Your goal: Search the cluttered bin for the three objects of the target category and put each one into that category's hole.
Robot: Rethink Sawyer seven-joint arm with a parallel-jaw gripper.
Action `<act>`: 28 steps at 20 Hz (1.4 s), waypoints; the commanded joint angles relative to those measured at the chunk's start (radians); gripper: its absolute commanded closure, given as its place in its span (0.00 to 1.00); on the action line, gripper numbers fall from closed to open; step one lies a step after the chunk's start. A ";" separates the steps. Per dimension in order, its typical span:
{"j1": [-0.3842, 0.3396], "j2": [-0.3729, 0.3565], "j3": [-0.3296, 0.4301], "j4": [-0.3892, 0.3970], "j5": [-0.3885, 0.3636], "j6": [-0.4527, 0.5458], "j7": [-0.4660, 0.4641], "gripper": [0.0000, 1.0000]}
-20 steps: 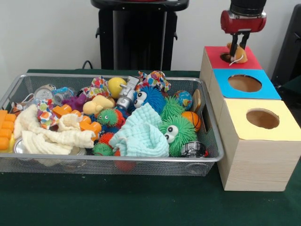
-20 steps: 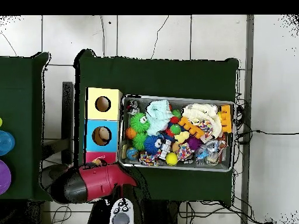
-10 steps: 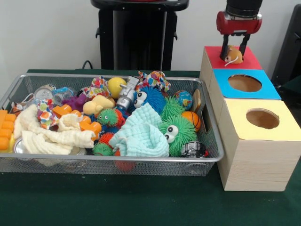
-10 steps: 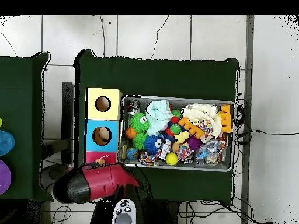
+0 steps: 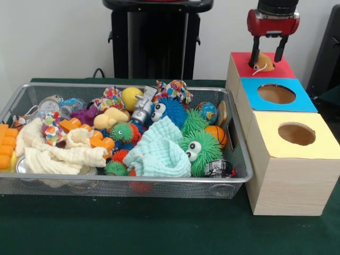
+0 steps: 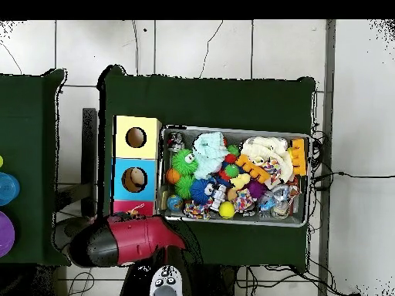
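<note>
Front view: my claw (image 5: pixel 268 51) hangs spread above a toy mouse (image 5: pixel 263 63) on the red hole (image 5: pixel 256 65); bin (image 5: pixel 234 159) unsearched further.

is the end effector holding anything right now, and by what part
Nothing is held. The end effector is open above the red box, its fingers either side of a small orange toy that rests on the box top at the hole.
</note>
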 commanded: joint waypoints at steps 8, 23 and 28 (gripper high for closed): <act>-0.021 -0.158 -0.024 0.020 0.059 0.327 0.137 0.00; -0.058 -0.071 0.017 0.078 0.053 0.128 0.134 1.00; -0.058 -0.015 0.023 0.104 0.038 0.020 0.151 1.00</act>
